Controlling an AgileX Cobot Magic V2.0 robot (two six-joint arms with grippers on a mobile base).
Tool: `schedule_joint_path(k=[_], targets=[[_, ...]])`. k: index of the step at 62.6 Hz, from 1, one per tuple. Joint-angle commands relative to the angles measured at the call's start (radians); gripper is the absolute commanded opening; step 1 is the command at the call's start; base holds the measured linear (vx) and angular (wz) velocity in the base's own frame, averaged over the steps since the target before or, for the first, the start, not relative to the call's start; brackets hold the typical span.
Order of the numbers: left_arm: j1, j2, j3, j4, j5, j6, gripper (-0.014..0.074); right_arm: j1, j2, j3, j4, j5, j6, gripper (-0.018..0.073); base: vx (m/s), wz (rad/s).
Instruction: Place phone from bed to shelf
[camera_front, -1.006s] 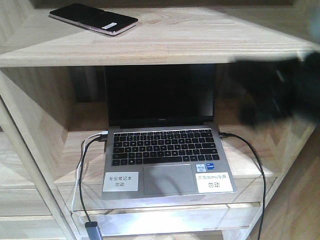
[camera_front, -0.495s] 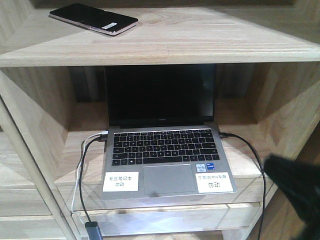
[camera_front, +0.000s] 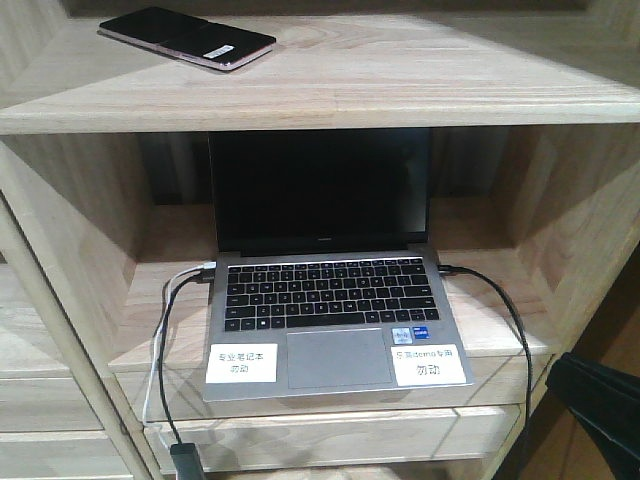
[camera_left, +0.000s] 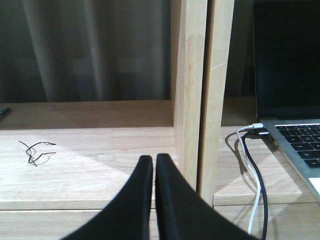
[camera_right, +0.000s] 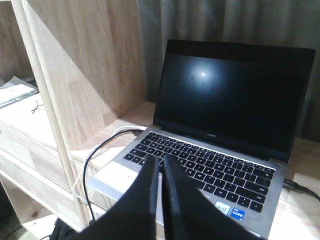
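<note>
The black phone (camera_front: 187, 37) with its pinkish edge lies flat on the top board of the light wooden shelf (camera_front: 400, 80), at the far left, with no gripper near it. My left gripper (camera_left: 154, 161) is shut and empty, low in front of a shelf upright (camera_left: 192, 90). The right gripper (camera_right: 160, 162) is also shut with nothing in it, hovering in front of the laptop's keyboard. In the front view only a dark part of the right arm (camera_front: 600, 405) shows at the lower right corner. The bed is out of view.
A grey laptop (camera_front: 335, 310) stands open in the compartment below the phone, with a black cable (camera_front: 500, 310) on its right and white and black cables (camera_front: 165, 330) on its left. A small black wire tangle (camera_left: 35, 151) lies on the left-hand board.
The dark right arm dropped from the right side of the laptop compartment to the lower right corner of the front view. Phone and laptop have not moved.
</note>
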Motion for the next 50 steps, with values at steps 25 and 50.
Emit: schedule_joint_path(k=[25,50], targets=[[0.000,-0.008,0.007,-0.009,-0.070,0.000,0.0001,-0.005,0.007,-0.028,0.014,-0.066,-0.003,-0.0005,0.00,0.00],[0.000,-0.008,0.007,-0.009,-0.070,0.000,0.0001,-0.005,0.007,-0.028,-0.106,-0.084,0.115,-0.0005,0.00,0.00]])
